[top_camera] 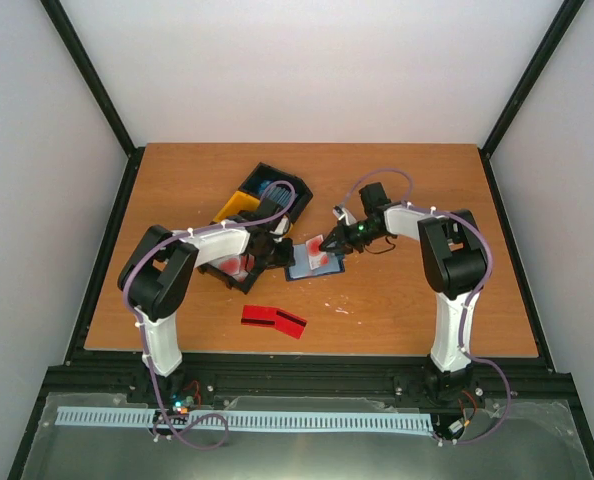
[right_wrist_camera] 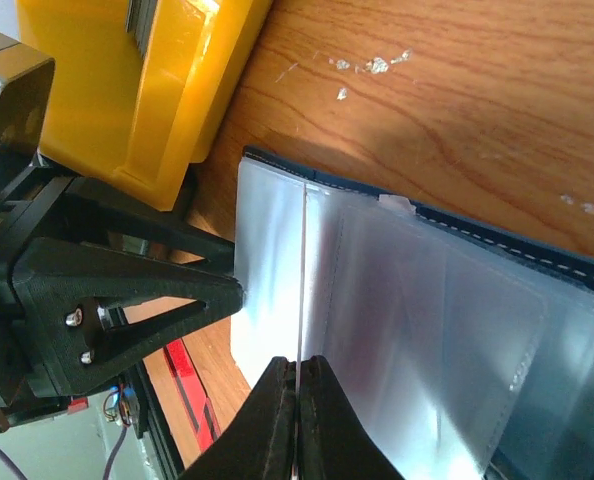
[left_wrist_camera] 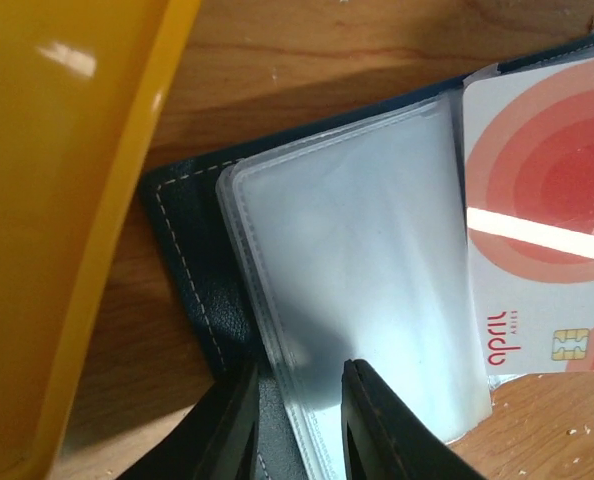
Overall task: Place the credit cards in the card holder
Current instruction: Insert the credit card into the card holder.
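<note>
The card holder (top_camera: 305, 268) lies open at the table's middle, navy cover (left_wrist_camera: 192, 270) down and clear sleeves (right_wrist_camera: 427, 330) up. My right gripper (top_camera: 337, 240) (right_wrist_camera: 299, 360) is shut on a white credit card with red circles (left_wrist_camera: 547, 230), held on edge over the sleeves. My left gripper (top_camera: 275, 250) (left_wrist_camera: 299, 368) stands with its jaws a little apart, straddling the left edge of the sleeves. Two red credit cards with dark stripes lie flat on the wood nearer the arm bases.
A yellow bin (top_camera: 239, 205) (left_wrist_camera: 57, 200) (right_wrist_camera: 147, 90) and a black bin (top_camera: 277, 190) sit just behind the holder, close to the left gripper. A red and white patch (top_camera: 237, 265) shows beside the left arm. Small white flecks (right_wrist_camera: 372, 65) dot the wood.
</note>
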Tool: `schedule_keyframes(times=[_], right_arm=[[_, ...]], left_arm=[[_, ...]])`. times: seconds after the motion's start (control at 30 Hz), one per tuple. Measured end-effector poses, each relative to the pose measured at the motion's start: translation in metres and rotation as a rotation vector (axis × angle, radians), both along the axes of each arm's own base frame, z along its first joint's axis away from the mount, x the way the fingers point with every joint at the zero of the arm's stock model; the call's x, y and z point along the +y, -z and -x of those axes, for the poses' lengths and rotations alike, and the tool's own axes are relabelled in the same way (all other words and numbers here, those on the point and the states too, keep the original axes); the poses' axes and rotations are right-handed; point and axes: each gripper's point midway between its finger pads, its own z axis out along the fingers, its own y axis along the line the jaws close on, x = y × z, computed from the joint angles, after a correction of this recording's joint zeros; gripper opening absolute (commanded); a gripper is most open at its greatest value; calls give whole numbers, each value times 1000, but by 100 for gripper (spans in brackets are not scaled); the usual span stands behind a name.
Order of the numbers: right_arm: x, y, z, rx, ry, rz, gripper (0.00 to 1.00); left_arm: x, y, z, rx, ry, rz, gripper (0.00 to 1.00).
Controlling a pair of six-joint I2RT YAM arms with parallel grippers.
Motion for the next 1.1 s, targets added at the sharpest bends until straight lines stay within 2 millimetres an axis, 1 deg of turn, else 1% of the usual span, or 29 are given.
schedule_keyframes(times=[0.13, 0.4, 0.53, 0.7, 0.83, 0.93, 1.1], right_arm=[[2, 4, 0, 11, -4, -13, 3], [3, 8, 3, 37, -1, -32, 3], [8, 10, 7, 56, -2, -59, 3], [19, 11, 14, 90, -3, -91, 3], [25, 10, 14, 93, 3, -92, 3], [28, 13, 14, 98, 15, -84, 6], [33, 20, 19, 95, 14, -51, 20]], left_arm=[[0, 1, 0, 3, 2, -2, 20], [0, 2, 1, 5, 3, -3, 19], [0, 2, 1, 5, 3, -3, 18], [0, 2, 1, 5, 2, -5, 16], [1, 2, 1, 7, 2, -6, 15], [1, 2, 1, 7, 2, -6, 16], [1, 2, 1, 7, 2, -6, 19]])
